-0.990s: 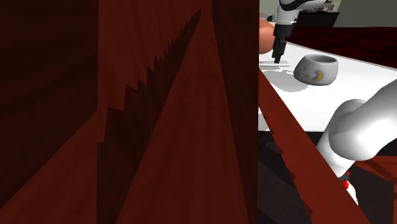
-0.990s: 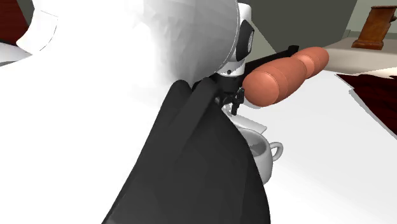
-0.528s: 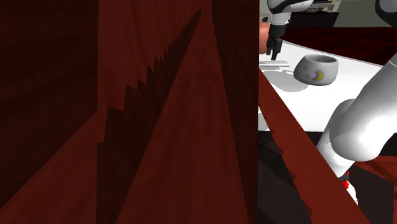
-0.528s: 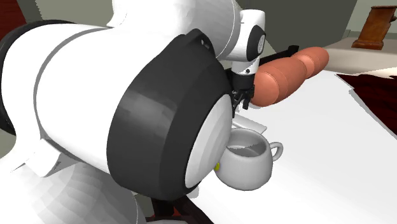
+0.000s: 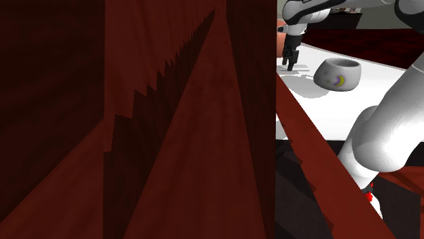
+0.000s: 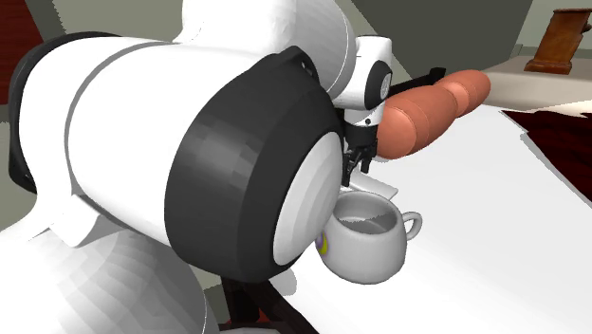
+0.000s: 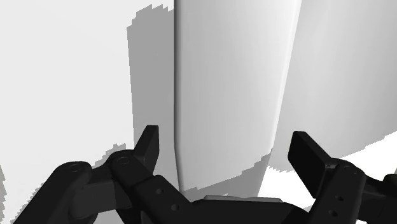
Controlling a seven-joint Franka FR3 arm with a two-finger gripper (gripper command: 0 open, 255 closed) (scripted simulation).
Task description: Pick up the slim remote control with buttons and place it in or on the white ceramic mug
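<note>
The remote [image 7: 229,95] is drawn as a plain pale grey slab lying flat on the white table [image 5: 353,108]. It runs lengthwise between my gripper's [image 7: 228,149] two black fingers, which stand apart on either side without touching it. In the shoulder view the gripper [image 5: 290,62] points down at the remote [image 5: 303,68], just left of the mug. The mug [image 5: 338,72] is a squat pale bowl-shaped cup with a small yellow mark. In the second exterior view the mug [image 6: 370,237] stands upright with its handle to the right, just in front of the gripper [image 6: 352,166] and the remote [image 6: 378,182].
A reddish-brown sausage-shaped object [image 6: 427,109] lies on the table right behind the gripper. Dark red wooden panelling [image 5: 170,122] blocks the shoulder view's left. My own arm's large elbow joint [image 6: 247,171] covers the second exterior view's left. A wooden piece [image 6: 567,38] stands far back.
The arm has swung, so its elbow uncovers the mug in the second exterior view. The hand shifted slightly to the shoulder view's left over the remote. The fingers stayed open.
</note>
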